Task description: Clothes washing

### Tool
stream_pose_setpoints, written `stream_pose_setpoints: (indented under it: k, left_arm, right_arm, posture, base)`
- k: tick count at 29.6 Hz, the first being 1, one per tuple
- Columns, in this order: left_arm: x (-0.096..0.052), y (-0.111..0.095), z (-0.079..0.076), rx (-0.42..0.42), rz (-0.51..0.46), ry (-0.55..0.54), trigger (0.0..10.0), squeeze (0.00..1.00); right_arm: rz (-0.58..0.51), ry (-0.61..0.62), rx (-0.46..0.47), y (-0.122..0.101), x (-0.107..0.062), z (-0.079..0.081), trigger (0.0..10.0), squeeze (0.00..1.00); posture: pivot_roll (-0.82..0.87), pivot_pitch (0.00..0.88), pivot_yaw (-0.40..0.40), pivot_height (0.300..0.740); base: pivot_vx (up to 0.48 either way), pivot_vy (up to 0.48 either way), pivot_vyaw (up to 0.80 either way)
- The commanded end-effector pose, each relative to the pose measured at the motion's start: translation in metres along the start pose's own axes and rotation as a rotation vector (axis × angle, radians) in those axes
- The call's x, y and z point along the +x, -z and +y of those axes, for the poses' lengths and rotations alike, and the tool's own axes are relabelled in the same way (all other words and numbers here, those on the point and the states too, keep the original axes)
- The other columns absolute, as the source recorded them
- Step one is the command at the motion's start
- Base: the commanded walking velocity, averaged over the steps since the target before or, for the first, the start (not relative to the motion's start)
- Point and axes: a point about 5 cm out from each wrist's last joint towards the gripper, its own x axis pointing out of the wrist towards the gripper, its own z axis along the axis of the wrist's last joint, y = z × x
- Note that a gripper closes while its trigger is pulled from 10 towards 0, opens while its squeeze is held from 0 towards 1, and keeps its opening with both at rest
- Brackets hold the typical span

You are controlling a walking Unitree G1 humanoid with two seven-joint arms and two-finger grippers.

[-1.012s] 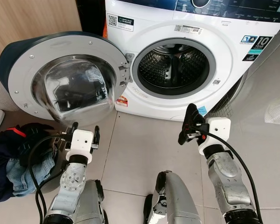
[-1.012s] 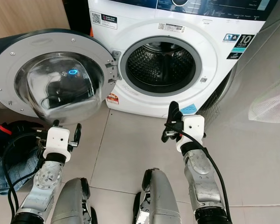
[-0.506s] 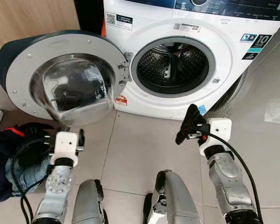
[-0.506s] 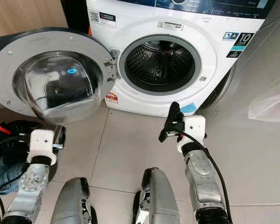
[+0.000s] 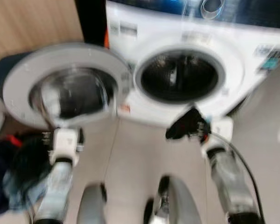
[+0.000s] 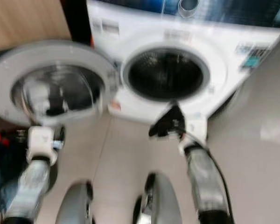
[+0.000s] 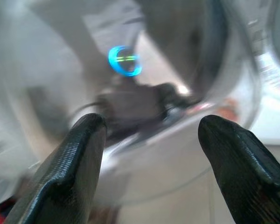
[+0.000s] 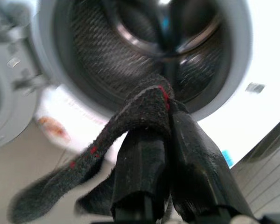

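Blurry tiled floor (image 5: 140,154) before white washer (image 5: 252,56), door (image 5: 65,84) swung open. Right gripper (image 8: 165,126) pinched shut on dark sock (image 8: 107,144), dangling just before drum (image 8: 130,51). Left gripper (image 7: 149,140) spread wide, near clothes pile (image 5: 9,177).

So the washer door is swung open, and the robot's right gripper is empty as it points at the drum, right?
Not quite. The washer door is open, but the right gripper isn't empty: it is shut on a dark sock as it points at the drum, as the right wrist view shows.
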Motion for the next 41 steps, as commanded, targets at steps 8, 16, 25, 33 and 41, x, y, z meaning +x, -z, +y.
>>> stream_pose_setpoints:
  k: [8,16,25,33,41]
  left_arm:
    - [-0.006,0.007,-0.001,-0.004,0.031,0.065,10.0,0.00]
    - [-0.008,0.003,-0.006,0.007,0.011,0.107,10.0,0.00]
    - [-0.008,0.003,-0.007,0.011,0.016,0.120,10.0,0.00]
    - [-0.008,0.004,-0.005,0.016,0.029,0.108,10.0,0.00]
    - [-0.008,0.005,-0.005,0.015,0.039,0.105,10.0,0.00]
  right_arm:
    - [0.015,-0.014,0.019,0.003,-0.002,0.004,10.0,0.00]
    - [0.011,-0.018,0.019,0.003,-0.002,0.005,10.0,0.00]
    - [-0.002,-0.016,0.017,0.002,-0.003,0.005,10.0,0.00]
    - [0.009,-0.021,0.019,0.003,-0.003,0.004,10.0,0.00]
    - [-0.008,-0.021,0.006,0.001,-0.002,0.004,10.0,0.00]
  posture:
    - [0.13,0.268,-0.080,0.577]
    - [0.13,0.267,-0.081,0.577]
    - [0.13,0.273,-0.082,0.577]
    - [0.13,0.277,-0.084,0.577]
    - [0.13,0.276,-0.086,0.577]
  base:
    - [0.000,0.000,-0.65]
    - [0.000,0.000,-0.65]
    - [0.000,0.000,-0.21]
    - [0.000,0.000,-0.26]
    - [0.000,0.000,0.00]
